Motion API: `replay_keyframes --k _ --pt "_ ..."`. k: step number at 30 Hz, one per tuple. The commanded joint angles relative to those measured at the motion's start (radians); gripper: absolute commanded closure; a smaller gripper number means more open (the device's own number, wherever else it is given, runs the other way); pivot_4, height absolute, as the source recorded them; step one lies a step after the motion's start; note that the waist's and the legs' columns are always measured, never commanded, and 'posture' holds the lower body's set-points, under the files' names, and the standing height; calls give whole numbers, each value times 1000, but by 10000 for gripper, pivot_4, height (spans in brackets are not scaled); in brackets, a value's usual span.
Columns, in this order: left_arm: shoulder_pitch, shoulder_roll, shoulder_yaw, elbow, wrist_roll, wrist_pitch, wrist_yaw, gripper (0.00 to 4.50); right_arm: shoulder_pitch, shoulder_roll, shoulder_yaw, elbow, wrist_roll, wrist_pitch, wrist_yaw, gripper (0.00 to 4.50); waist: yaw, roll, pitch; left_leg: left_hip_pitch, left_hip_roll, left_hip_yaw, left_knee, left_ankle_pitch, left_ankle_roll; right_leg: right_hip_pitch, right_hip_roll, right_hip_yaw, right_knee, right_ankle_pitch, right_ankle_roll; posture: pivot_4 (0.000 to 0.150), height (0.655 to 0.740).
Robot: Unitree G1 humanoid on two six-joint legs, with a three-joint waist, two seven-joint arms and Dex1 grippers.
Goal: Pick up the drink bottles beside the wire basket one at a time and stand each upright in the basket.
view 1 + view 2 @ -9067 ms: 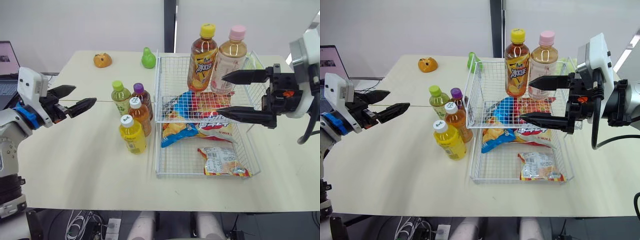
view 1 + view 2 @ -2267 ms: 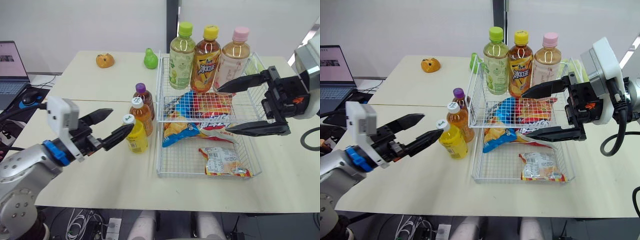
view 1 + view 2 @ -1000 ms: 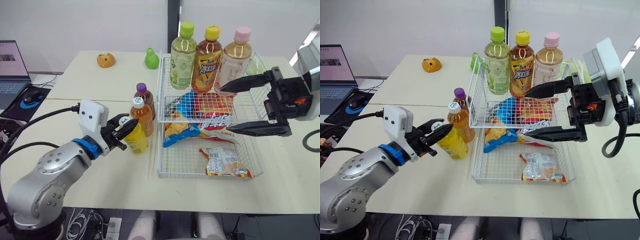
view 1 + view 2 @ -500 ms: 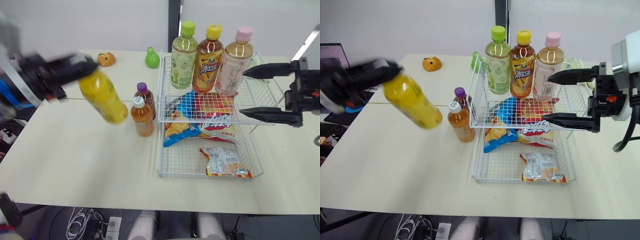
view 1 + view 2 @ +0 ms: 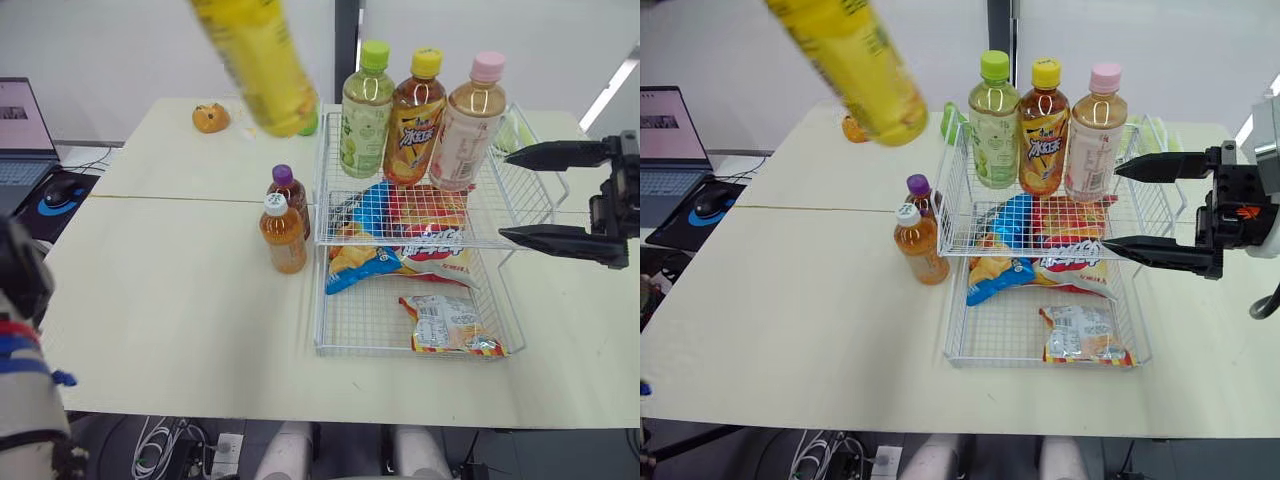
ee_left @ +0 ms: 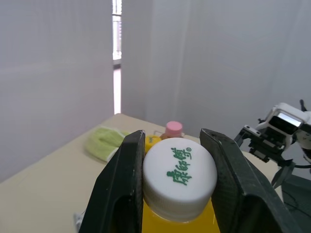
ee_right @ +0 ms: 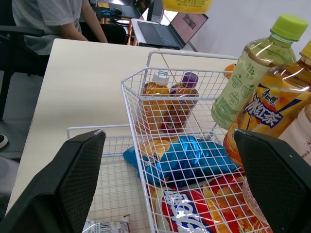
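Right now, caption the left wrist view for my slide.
Left gripper shut on the white cap of a yellow plastic drink bottle, with a pink-capped bottle standing beyond.

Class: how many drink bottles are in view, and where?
6. In the wire basket: green-capped, yellow-capped, pink-capped. On the table: white-capped, purple-capped. In the left gripper, aloft: yellow bottle.

Green-cap bottle point(image 5: 365, 112), amber bottle point(image 5: 415, 120) and pink-cap bottle point(image 5: 466, 124) fill the basket's point(image 5: 318, 290) back row, upper centre; snack bags point(image 5: 410, 230) cover the wire in front of them, with bare wire at lower centre, left of a packet point(image 5: 443, 322). Purple-cap bottle point(image 5: 282, 176) and orange bottle point(image 5: 284, 238) stand just left of the basket; the right gripper point(image 5: 505, 195), spread, flanks its right; a yellow bottle point(image 5: 262, 60) hangs upper left.
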Motion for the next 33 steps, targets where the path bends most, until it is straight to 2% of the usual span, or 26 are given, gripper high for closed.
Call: replay_keyframes --k 1,9,20,28,33 --pt "-88 -75 -26 61 74 -68 -95 31338 3 -22 -60 -24 20 5 -21 0 -6 0 0 0 0 0 0 0 0 0 0 0 0 0 0 1500 7400" --pt "-56 -335 -113 84 235 -242 -204 31338 81 -52 -176 -34 24 50 -38 0 -10 0 0 -1 0 0 1 0 0 -1 -1 0 1 0 0 1500 7400" --pt "52 -625 -161 136 428 -508 -180 31338 208 -39 -325 -129 74 104 -105 0 -11 0 1 -1 -1 1 1 0 0 -1 -2 1 2 0 1 1500 7400" --pt "23 -726 -132 285 486 -577 -159 31338 240 -46 -365 -157 109 127 -142 0 -10 0 1 -2 -2 1 2 0 0 -1 -2 0 2 0 1 1500 7400" --pt "-15 -752 -103 374 483 -574 -204 31338 253 -51 -378 -165 117 131 -153 0 -10 0 1 -1 -2 1 2 0 1 0 -2 -1 2 0 1 1500 7400"
